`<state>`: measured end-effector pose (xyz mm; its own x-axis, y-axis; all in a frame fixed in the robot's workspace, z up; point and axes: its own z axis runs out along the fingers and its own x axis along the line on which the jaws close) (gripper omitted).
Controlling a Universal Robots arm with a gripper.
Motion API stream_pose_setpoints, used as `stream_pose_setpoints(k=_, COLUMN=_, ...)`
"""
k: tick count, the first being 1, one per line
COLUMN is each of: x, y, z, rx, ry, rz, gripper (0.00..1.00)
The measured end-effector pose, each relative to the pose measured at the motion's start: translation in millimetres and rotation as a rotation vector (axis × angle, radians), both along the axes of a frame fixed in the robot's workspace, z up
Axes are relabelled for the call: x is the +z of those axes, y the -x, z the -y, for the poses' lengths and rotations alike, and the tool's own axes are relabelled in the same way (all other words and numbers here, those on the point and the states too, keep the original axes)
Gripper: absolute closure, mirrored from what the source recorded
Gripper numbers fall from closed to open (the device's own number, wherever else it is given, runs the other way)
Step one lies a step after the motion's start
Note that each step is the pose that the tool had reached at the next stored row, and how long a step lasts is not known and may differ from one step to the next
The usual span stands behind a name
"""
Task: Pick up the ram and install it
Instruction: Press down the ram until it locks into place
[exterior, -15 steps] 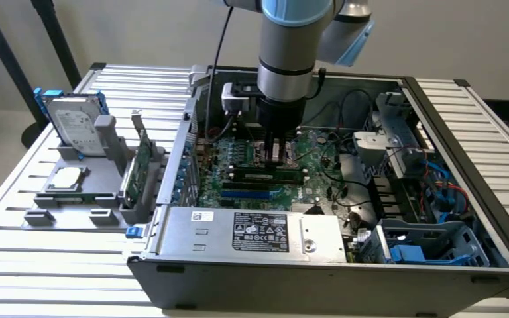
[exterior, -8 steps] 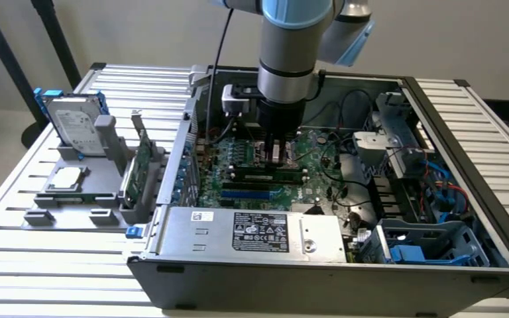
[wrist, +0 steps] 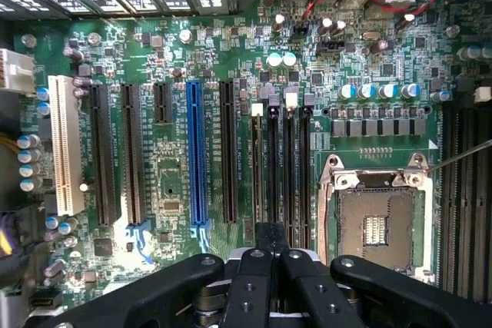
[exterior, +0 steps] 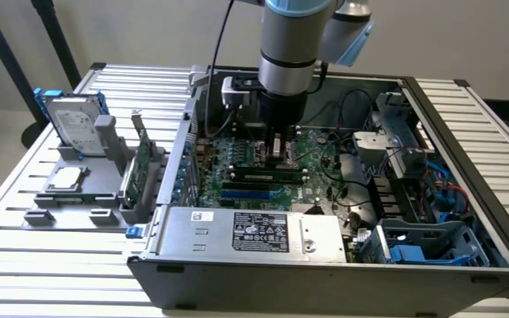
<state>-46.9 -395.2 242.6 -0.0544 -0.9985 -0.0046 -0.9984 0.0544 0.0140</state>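
Hiding its fingertips, gripper point(exterior: 278, 147) perhaps touches ram point(exterior: 268, 173).

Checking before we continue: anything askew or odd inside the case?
Nothing stands out. The ram lies level in its slot on the motherboard, and the shut gripper sits over the slots. CPU socket is open and empty.

You could make out printed labels, but none of them read clearly. The power supply point(exterior: 254, 235), low in the exterior view's centre, carried a black label point(exterior: 260, 231) with white print too small to read, and a small white sticker point(exterior: 202, 215) beside it. The hard drive point(exterior: 71, 127), upper left, bore a white label, also unreadable.
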Motion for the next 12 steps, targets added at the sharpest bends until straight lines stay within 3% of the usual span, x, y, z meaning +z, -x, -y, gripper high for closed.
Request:
stream_pose_setpoints(k=3, x=5.2, y=0.0, z=0.0, rx=0.0, ry=0.0002, rz=-0.0006, gripper=0.89)
stream_pose_setpoints(k=12, x=5.4, y=0.0, z=0.0, rx=0.0, ry=0.0001, rz=-0.0006, gripper=0.89)
